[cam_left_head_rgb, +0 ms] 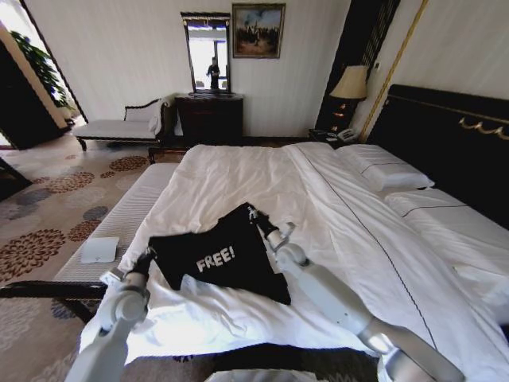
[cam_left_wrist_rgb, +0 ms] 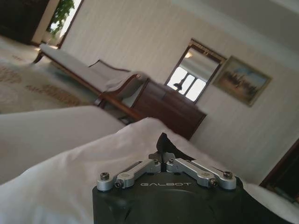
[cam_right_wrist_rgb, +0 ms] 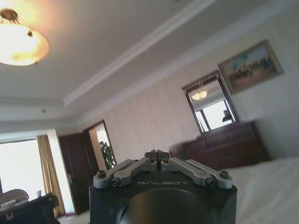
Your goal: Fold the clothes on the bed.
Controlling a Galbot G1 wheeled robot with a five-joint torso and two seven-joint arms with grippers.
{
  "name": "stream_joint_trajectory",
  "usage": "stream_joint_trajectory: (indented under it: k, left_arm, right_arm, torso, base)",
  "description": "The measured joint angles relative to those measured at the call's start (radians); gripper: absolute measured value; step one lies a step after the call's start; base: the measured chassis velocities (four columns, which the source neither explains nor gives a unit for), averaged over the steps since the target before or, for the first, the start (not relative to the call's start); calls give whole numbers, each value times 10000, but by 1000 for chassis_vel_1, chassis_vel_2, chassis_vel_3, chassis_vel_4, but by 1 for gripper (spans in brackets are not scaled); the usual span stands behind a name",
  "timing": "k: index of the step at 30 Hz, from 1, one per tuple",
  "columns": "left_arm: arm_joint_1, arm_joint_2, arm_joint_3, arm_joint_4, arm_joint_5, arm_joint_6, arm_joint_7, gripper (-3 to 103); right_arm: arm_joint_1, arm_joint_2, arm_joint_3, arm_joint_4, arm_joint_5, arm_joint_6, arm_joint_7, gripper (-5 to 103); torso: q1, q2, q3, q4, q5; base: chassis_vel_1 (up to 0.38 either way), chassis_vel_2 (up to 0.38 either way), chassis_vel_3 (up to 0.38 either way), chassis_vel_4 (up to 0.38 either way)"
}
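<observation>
White capital lettering "FREE!" stands on the chest of the black T-shirt [cam_left_head_rgb: 219, 253], slanted a little in the head view. The word "GALBOT" is printed in pale letters on the dark housing of the left gripper [cam_left_wrist_rgb: 164, 158] and likewise on the right gripper [cam_right_wrist_rgb: 158, 155].

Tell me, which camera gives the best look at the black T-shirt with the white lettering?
The head view: the black T-shirt lies partly folded on the bed, lettering readable. In the left wrist view, a dark scrap of cloth sticks up between the left gripper fingertips. The right wrist view faces the ceiling and far wall.
</observation>
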Motion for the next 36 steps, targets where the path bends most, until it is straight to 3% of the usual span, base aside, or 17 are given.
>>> stream_joint_trajectory:
  k: [7,11,12,15,17,21,22,23,24,26,27,29,31,32,36]
  left_arm:
    - [-2049,898,265,-722,-1128,186,-236,0]
    - [-3560,2198,197,-1517,-2622,304,-552,0]
    - [-3560,2198,197,-1517,-2622,304,-552,0]
    - [-4231,3364,-162,-2168,-3435,334,-566,0]
    - [-4238,3623,-383,-2419,-3670,341,-563,0]
    - [-2815,4101,-2378,-3928,-4642,413,-441,0]
    - [-2815,4101,-2378,-3928,-4642,413,-441,0]
    - [-2340,4070,-2977,-4266,-4809,450,-444,0]
    - [-1487,3898,-3967,-4877,-5193,534,-514,0]
    - [-707,3646,-4980,-5264,-5739,628,-624,0]
    - [-707,3646,-4980,-5264,-5739,628,-624,0]
    - [-281,3570,-5748,-5341,-6212,716,-655,0]
    - [-204,3767,-6451,-5344,-6988,780,-700,0]
    - [-204,3767,-6451,-5344,-6988,780,-700,0]
    - [-383,4472,-7929,-5330,-9074,953,-962,0]
  right_arm:
    - [-130,-1496,1855,2416,997,181,-267,0]
    - [-3,-3035,3372,3936,1474,175,-109,0]
    - [-3,-3035,3372,3936,1474,175,-109,0]
    - [-10,-4263,4439,5272,2312,120,169,0]
    - [-188,-4548,4840,5707,2548,52,318,0]
    - [-1509,-5069,6127,7057,2750,-420,980,0]
    - [-1509,-5069,6127,7057,2750,-420,980,0]
    - [-1613,-5039,6177,7168,2694,-532,1070,0]
    - [-2104,-4943,6586,7537,2562,-790,1305,0]
    - [-3317,-4787,7856,8279,2527,-1017,1527,0]
    - [-3317,-4787,7856,8279,2527,-1017,1527,0]
    - [-4641,-4662,9343,8598,2664,-1199,1558,0]
    - [-5241,-4754,10383,8648,3070,-1343,1598,0]
    - [-5241,-4754,10383,8648,3070,-1343,1598,0]
    - [-5134,-5538,12635,8642,4660,-2380,2534,0]
  torso:
    - [0,0,0,4,0]
    - [0,1,-1,2,2]
    - [0,1,-1,2,2]
    - [1,1,0,3,1]
    - [0,1,-1,3,-1]
    - [-3,2,-4,-3,-5]
    - [-3,2,-4,-3,-5]
    - [-3,3,-3,1,-2]
    - [-4,2,-3,24,1]
    - [-3,2,-3,19,-5]
    - [-3,2,-3,19,-5]
    - [-3,2,-3,-2,-3]
    - [-4,2,-3,-3,0]
    - [-4,2,-3,-3,0]
    - [-2,2,-2,5,-3]
  base:
    - [0,0,0,0]
    - [0,0,0,0]
    - [0,0,0,0]
    - [0,0,0,0]
    - [0,0,0,0]
    - [0,0,0,0]
    - [0,0,0,0]
    - [0,0,0,0]
    - [0,0,0,0]
    - [0,0,0,0]
    - [0,0,0,0]
    - [0,0,0,0]
    - [0,0,0,0]
    - [0,0,0,0]
    - [0,0,0,0]
